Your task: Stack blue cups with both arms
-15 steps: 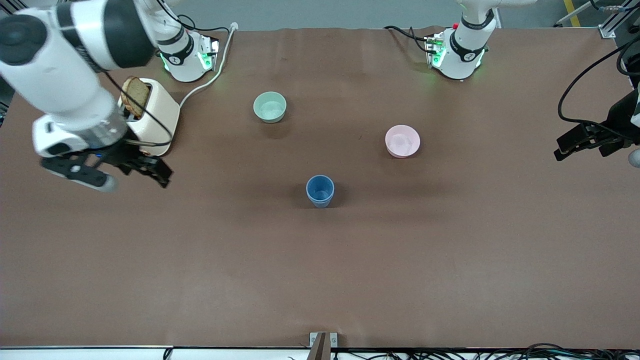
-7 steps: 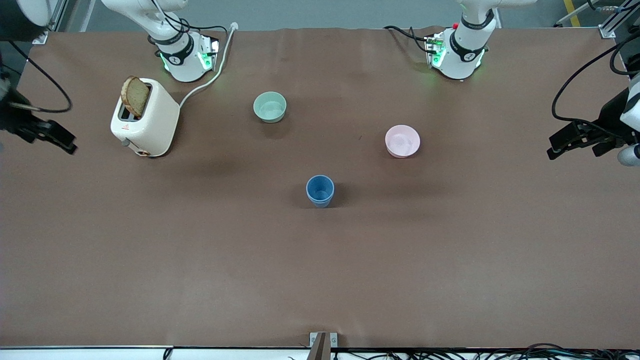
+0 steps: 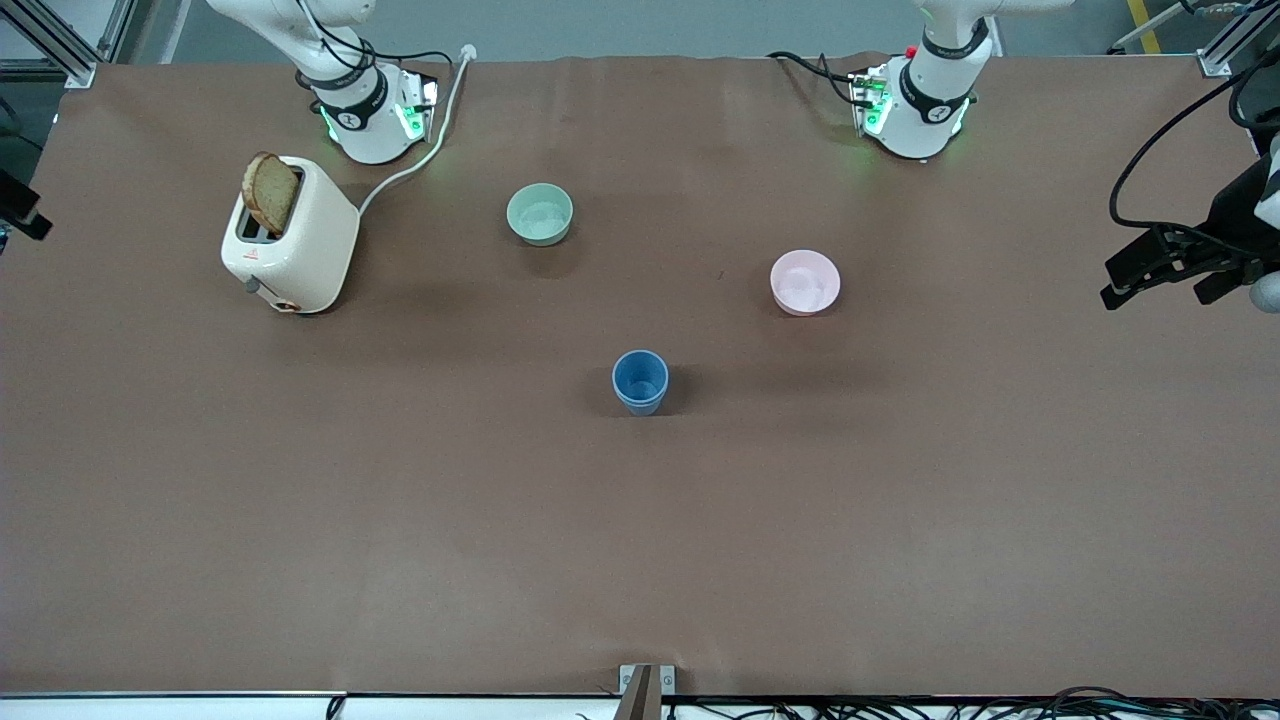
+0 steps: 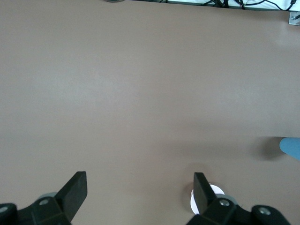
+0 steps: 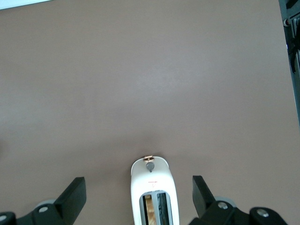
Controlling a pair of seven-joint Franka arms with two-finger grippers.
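Observation:
The blue cups [image 3: 640,381] stand as one upright stack near the table's middle; a second rim line shows just under the top rim. An edge of the stack shows in the left wrist view [image 4: 291,147]. My left gripper [image 3: 1150,275] hangs open and empty over the left arm's end of the table, well away from the cups; its fingers [image 4: 76,188] stand wide apart over bare table. Only a dark tip of my right gripper [image 3: 22,212] shows at the right arm's end. In the right wrist view it [image 5: 139,194] is open and empty, high over the toaster [image 5: 154,191].
A cream toaster [image 3: 295,240] with a bread slice stands near the right arm's base, its cord running to the table's back edge. A mint-green bowl [image 3: 540,213] and a pink bowl [image 3: 805,282] sit farther from the front camera than the cups.
My right arm has swung from beside the toaster out past the table's end, almost leaving the front view. My left gripper has shifted slightly at its end. The cups have not moved.

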